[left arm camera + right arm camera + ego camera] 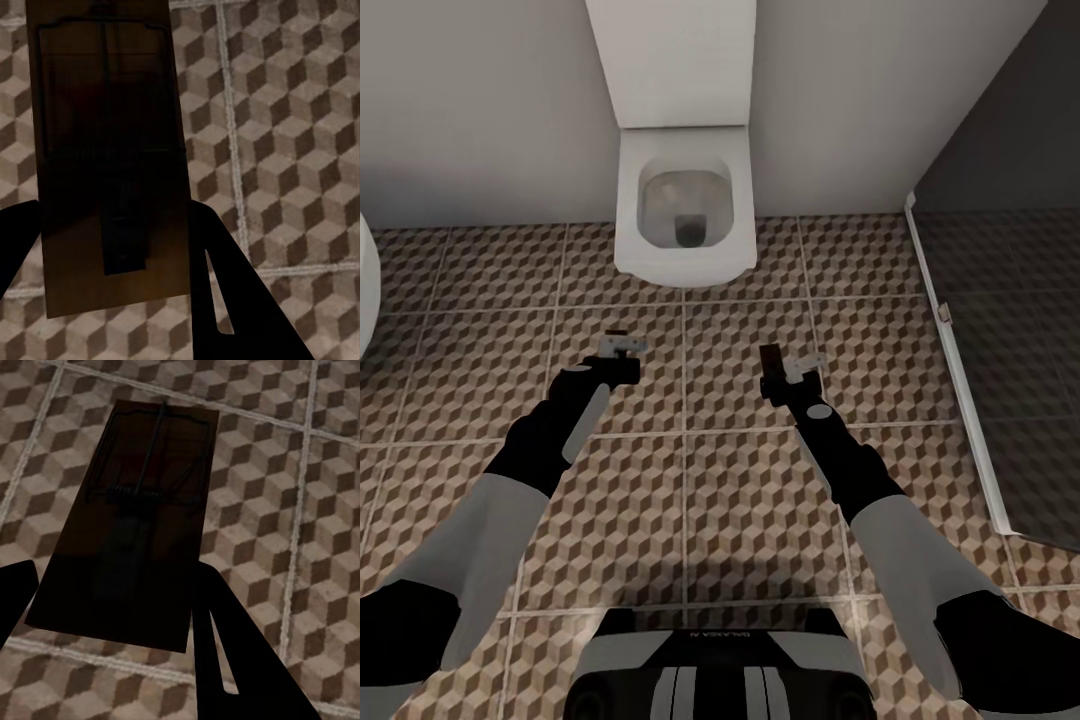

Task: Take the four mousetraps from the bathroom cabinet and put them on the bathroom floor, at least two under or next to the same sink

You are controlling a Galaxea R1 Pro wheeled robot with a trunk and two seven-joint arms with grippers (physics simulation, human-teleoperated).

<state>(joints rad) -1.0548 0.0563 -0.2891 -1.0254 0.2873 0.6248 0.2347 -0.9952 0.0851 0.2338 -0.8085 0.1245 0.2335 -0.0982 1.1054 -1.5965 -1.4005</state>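
I hold two mousetraps above the bathroom floor (730,480) of cube-pattern tiles. The left wrist view has one mousetrap (105,150), a tan board with a dark wire bar, clamped between the dark fingers of my left gripper (112,247). The other mousetrap (139,517) is darker in shadow, and my right gripper (112,600) is shut on it. From the head view, the left gripper (622,350) and the right gripper (785,370) hover side by side before the toilet, the right one's mousetrap (770,358) sticking forward. The cabinet is out of view.
A white square toilet (680,200) stands against the wall straight ahead. A glass shower partition (960,370) with a white frame runs along the right. The curved white edge of the sink (366,290) shows at the far left. My base (720,670) is at the bottom.
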